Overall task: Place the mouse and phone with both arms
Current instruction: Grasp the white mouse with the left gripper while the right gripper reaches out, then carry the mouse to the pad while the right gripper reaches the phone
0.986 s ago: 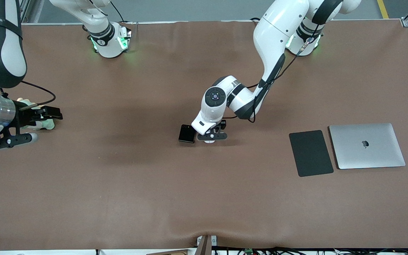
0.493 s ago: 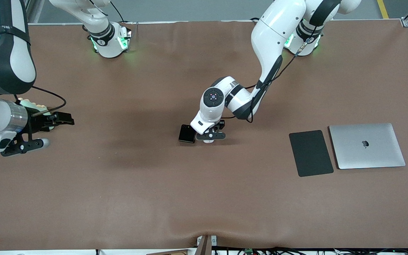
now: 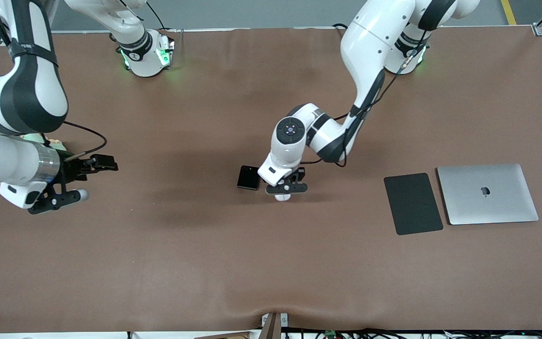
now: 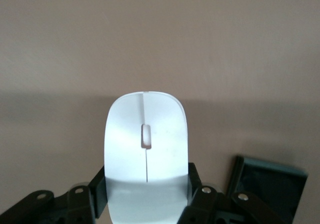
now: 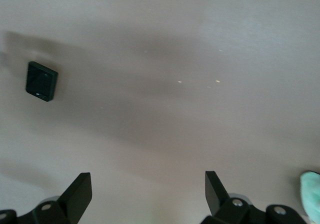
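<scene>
Left wrist view shows the left hand (image 4: 146, 196) clamped on the white mouse (image 4: 146, 144), one finger (image 4: 98, 191) on each long flank near its rear end, the glossy shell pointing away over the brown surface (image 4: 160, 39). From the front view this hand sits at mid-table, the mouse only a sliver of white under it, and whether it has lifted clear of the surface I cannot tell. The black flip phone (image 3: 248, 177) lies flat just beside the mouse, toward the right arm's end of the table. The right hand (image 3: 93, 165) hovers with its fingers spread wide and nothing between them, over bare surface well apart from the phone, which shows small in its wrist view.

The mouse looks light, rigid and slippery; its curved sides taper, so a grip on the widest part of the flanks seems safest, with modest force. The phone looks denser and stiff, with rounded edges and a glassy face; taking it across two opposite edges should hold better than pinching a corner. A dark grey mat (image 3: 413, 203) and a closed silver laptop (image 3: 487, 193) lie toward the left arm's end
</scene>
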Tool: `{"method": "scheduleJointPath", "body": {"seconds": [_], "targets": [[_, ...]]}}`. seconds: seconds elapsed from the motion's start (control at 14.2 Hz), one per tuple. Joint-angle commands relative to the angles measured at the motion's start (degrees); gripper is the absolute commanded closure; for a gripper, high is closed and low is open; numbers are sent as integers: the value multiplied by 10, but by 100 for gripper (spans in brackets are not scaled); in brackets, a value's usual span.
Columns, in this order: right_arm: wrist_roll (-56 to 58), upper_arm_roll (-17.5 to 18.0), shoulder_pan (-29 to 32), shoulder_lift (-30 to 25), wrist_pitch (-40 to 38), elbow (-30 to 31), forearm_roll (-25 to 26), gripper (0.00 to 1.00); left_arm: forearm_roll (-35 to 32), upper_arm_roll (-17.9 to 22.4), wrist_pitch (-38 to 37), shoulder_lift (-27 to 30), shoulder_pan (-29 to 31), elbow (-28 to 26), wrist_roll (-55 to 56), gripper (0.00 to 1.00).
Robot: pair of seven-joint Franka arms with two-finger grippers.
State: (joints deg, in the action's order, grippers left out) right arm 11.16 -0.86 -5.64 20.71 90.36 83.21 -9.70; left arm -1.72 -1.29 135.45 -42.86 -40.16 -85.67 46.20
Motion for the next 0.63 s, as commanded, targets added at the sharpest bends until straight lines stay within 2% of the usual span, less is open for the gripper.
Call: {"method": "scheduleJointPath", "body": {"seconds": [0.0,0.35,0.56], "targets": [[-38,-2,-26,3,12,3,-17,0,-14,1,-26,60,44,-17,-29,65],[-154,-2,-99,29,68,3,-29,0,-12,-3,-98,128,138,-19,-148,65],[-197,-2,-139,52,107,3,-31,0,-10,-4,-119,159,212,-40,-252,65]]}}
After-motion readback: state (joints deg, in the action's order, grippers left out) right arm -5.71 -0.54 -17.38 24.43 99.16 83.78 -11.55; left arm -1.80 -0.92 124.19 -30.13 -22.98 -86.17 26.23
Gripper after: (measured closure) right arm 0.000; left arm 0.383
